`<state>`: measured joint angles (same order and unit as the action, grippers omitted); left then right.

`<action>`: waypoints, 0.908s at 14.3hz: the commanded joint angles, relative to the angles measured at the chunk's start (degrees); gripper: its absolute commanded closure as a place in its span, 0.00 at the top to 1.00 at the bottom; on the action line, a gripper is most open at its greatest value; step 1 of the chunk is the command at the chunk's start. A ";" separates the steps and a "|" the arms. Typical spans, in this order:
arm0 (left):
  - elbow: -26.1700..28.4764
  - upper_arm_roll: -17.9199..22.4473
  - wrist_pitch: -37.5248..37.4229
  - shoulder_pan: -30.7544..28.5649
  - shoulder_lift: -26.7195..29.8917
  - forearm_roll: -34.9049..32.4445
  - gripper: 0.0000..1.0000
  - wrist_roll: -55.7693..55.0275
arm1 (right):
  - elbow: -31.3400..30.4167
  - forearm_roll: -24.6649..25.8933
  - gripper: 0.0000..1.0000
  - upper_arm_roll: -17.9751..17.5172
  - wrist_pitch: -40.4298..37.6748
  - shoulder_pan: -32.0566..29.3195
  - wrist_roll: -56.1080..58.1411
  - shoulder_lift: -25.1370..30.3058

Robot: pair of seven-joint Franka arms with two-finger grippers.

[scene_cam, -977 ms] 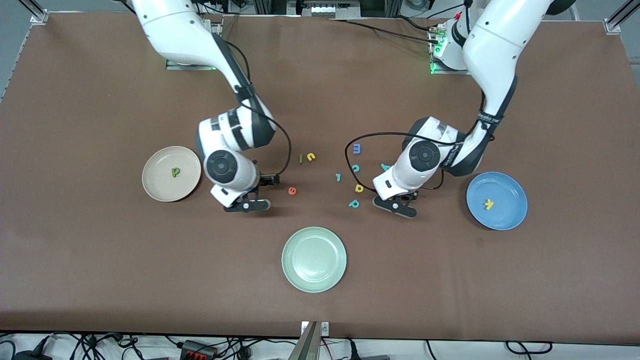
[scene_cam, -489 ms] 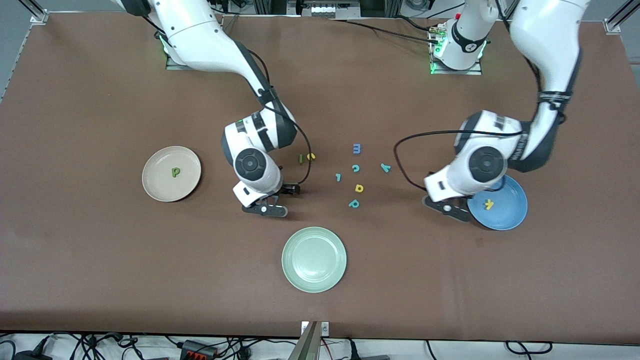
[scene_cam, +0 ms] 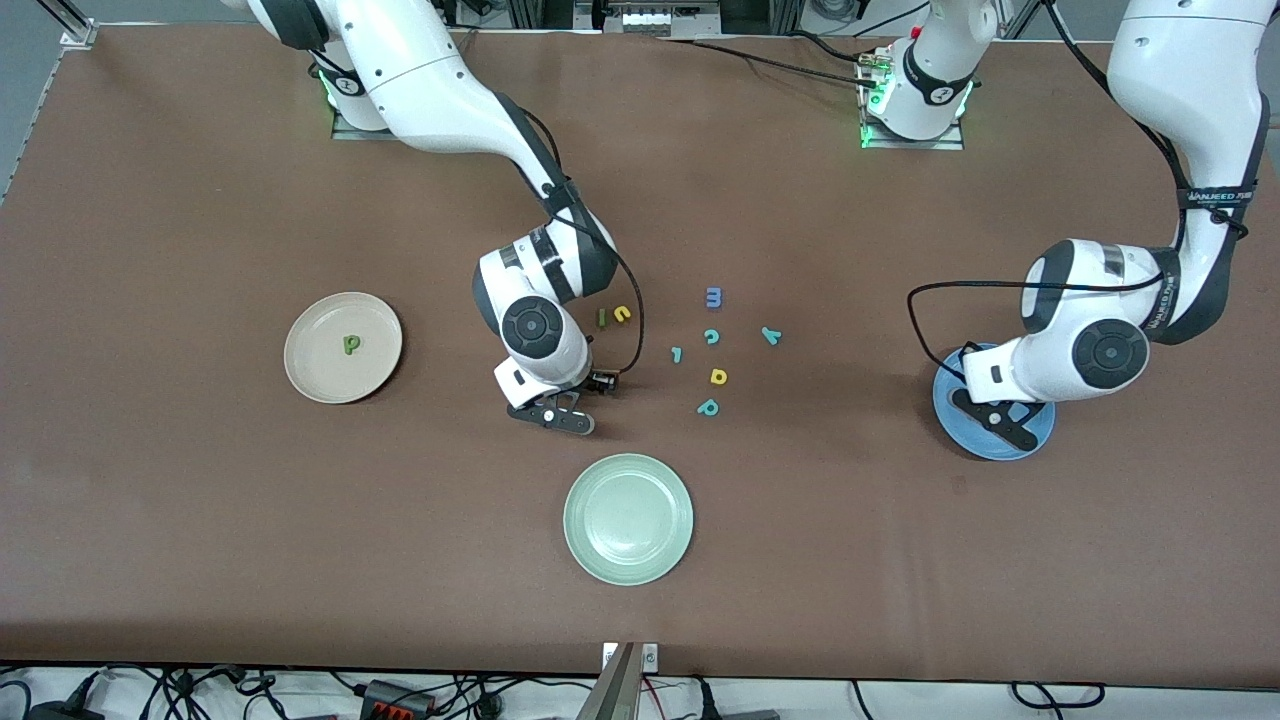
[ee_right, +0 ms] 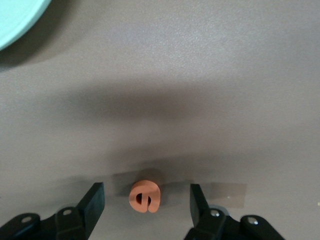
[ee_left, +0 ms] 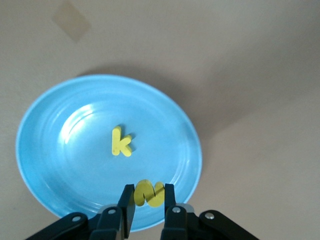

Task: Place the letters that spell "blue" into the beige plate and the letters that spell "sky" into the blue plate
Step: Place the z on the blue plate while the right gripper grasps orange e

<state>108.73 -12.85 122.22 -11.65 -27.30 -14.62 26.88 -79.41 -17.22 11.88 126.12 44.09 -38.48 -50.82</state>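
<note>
My left gripper point(ee_left: 148, 188) is shut on the yellow s point(ee_left: 150, 195) and hangs over the blue plate point(ee_left: 60, 165), where the yellow k point(ee_left: 121, 141) lies. In the front view that left gripper point(scene_cam: 990, 420) covers most of the blue plate point(scene_cam: 943, 400). My right gripper point(ee_right: 146, 187) is open, low over the table, with the orange e point(ee_right: 145, 196) lying between its fingers, untouched. The right gripper point(scene_cam: 552, 411) hides the e in the front view. The beige plate point(scene_cam: 312, 372) holds the dark green p point(scene_cam: 351, 344). Green l point(scene_cam: 601, 317), yellow u point(scene_cam: 622, 314) and teal y point(scene_cam: 770, 335) lie on the table.
A pale green plate point(scene_cam: 628, 518) sits nearer the front camera than the letters. Loose letters in the middle: blue m point(scene_cam: 713, 297), teal c point(scene_cam: 711, 337), a small teal piece point(scene_cam: 677, 353), a yellow a/d shape point(scene_cam: 718, 376) and a teal p point(scene_cam: 708, 407).
The left arm swung from the letter cluster to over the blue plate, carrying the yellow s. The right arm shifted toward the table's middle and now straddles the orange e.
</note>
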 commanded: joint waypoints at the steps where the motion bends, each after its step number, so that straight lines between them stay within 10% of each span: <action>1: 7.18 -1.12 7.40 -4.68 2.07 -1.12 0.07 6.49 | 1.54 -0.88 0.68 -0.37 0.17 -0.14 -0.81 -1.04; 2: 7.19 -1.12 8.03 -5.13 1.81 -1.12 0.12 8.35 | 1.54 -0.88 0.64 -0.37 0.17 -0.23 -0.72 -1.13; 4: 7.28 -1.12 9.35 -5.05 1.63 -1.12 0.51 8.63 | 1.54 -0.88 0.55 -0.37 0.17 -0.14 -0.81 -1.30; 5: 7.28 -1.30 9.35 -5.05 1.89 -1.12 0.90 8.80 | 1.54 -0.88 0.51 -0.37 0.09 -0.14 -0.89 -1.30; 6: 7.37 -1.39 9.00 -5.14 2.16 -1.12 1.00 8.98 | 1.54 -0.88 0.50 -0.37 -0.09 -0.14 -0.89 -1.30; 13: 8.60 -13.49 1.35 -5.14 6.82 -0.41 1.00 -9.34 | 1.54 -0.80 0.24 -0.37 -0.53 -0.23 -0.45 -0.86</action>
<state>115.27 -21.75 124.77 -16.23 -22.76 -14.65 24.82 -79.04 -17.27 11.90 126.11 44.06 -38.52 -51.20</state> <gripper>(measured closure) 0.000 0.678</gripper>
